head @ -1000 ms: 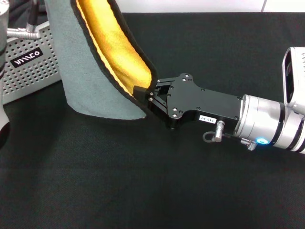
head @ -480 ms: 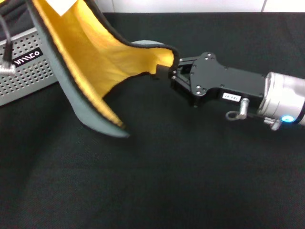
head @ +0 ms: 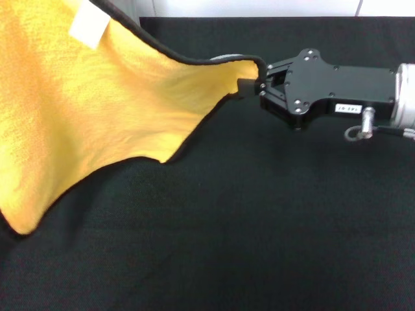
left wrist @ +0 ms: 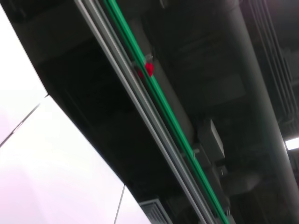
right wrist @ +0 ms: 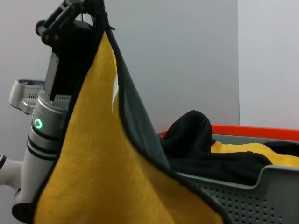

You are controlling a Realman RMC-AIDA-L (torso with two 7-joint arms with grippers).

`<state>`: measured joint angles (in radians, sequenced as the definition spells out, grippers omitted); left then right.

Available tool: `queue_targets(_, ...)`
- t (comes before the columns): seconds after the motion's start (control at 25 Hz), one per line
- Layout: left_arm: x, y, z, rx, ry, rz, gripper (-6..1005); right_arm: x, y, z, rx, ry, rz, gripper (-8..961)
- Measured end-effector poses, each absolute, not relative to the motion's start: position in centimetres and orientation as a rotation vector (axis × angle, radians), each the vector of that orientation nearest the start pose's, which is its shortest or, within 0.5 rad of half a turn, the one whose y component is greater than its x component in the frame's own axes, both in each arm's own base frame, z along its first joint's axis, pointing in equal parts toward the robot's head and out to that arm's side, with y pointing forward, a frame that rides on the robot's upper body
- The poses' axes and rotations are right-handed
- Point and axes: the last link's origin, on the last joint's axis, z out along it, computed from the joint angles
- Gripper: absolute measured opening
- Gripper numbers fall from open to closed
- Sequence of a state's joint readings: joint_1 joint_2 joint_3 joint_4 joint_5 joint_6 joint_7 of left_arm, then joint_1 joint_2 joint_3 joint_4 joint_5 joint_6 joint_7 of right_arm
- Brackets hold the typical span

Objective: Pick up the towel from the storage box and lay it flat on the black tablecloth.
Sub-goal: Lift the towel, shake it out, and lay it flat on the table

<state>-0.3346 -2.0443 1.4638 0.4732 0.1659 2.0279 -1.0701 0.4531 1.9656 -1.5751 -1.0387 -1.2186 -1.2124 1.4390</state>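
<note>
1. The right gripper (head: 249, 84) is clamped on one corner of the towel (head: 97, 116), near the far edge of the black tablecloth (head: 259, 227); the left gripper (right wrist: 77, 11) pinches another corner up high, seen only in the right wrist view.
2. A second ago the towel hung curled with its grey face outward; now its orange face is spread wide between the two grips, over the tablecloth's left side; the right gripper has drawn back rightward.
3. The storage box (right wrist: 261, 191) sits behind with other cloth inside; the towel is clear of it.
4. Judged: the stretch is nearly complete; lowering it flat remains.
</note>
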Motion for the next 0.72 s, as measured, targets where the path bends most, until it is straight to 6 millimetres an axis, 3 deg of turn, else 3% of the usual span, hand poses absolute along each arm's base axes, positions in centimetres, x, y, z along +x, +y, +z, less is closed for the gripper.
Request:
queue_targets(0.32, -22.5, 26.0, 9.2, -1.683, -0.134, -2.103, 27, 13.3, 34.1, 1.7, -2.775, 0.126, 0.937, 25)
queue_targets(0.72, -23.2, 25.3, 9.4, -1.799, -0.176, -2.076, 27, 12.9, 32.4, 3.8, -2.801, 0.073, 0.854, 28)
